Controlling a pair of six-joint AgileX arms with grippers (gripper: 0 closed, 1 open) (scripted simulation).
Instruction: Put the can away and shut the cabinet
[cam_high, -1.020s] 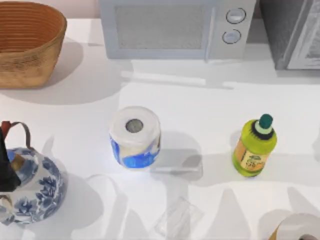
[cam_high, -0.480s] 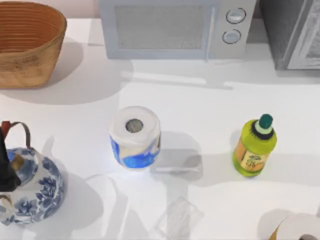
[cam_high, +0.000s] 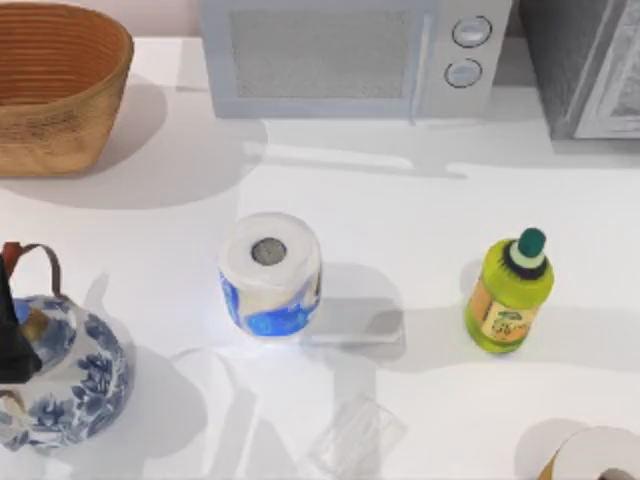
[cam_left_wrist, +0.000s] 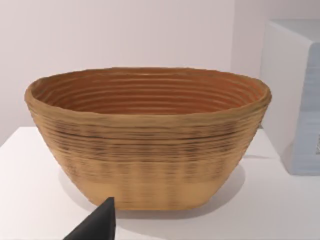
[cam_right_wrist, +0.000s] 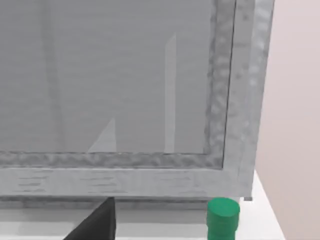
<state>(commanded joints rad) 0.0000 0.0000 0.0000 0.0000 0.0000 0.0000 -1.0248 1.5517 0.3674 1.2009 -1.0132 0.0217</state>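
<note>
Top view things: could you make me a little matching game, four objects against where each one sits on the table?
Things:
1. wicker basket
2. microwave
3. green bottle
4. teapot

Places:
A. front left corner
B. back left corner
C. right of the paper roll
D. back middle

Pairs: 1-B, 2-D, 3-C, 4-A
</note>
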